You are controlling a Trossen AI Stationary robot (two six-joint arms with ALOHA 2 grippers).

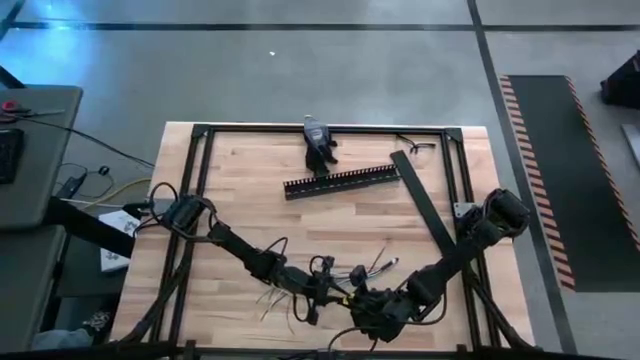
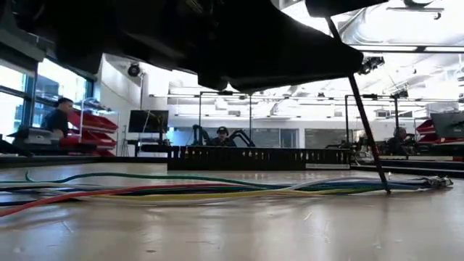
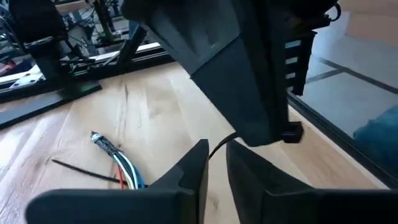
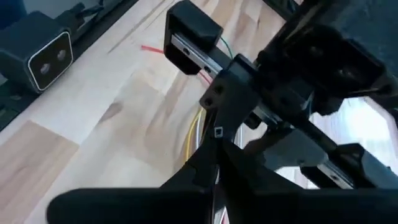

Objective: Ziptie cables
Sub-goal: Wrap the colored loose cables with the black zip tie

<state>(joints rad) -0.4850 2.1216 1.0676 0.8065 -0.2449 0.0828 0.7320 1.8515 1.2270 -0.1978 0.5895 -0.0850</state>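
High view: on the pale wood table (image 1: 240, 190), both grippers meet at lower centre, left gripper (image 1: 322, 290) beside right gripper (image 1: 368, 305), over the thin cables (image 1: 375, 265). A comb-edged black duct (image 1: 342, 181) lies above.

Low view: coloured cables (image 2: 181, 190) trail flat across mid-frame.

Left wrist view: fingers (image 3: 189, 171) nearly closed on a thin dark strand.

Right wrist view: fingers (image 4: 202, 165) pinched together; what they hold is unclear.

On the table (image 1: 240, 190) there are two arms, each with one gripper: the left gripper (image 1: 322, 290) and the right gripper (image 1: 362, 300). There is one bundle of cables (image 2: 217, 190), one black comb-edged duct (image 1: 342, 181), one flat black strip (image 1: 422, 200), and one thin dark strip (image 3: 84, 169).
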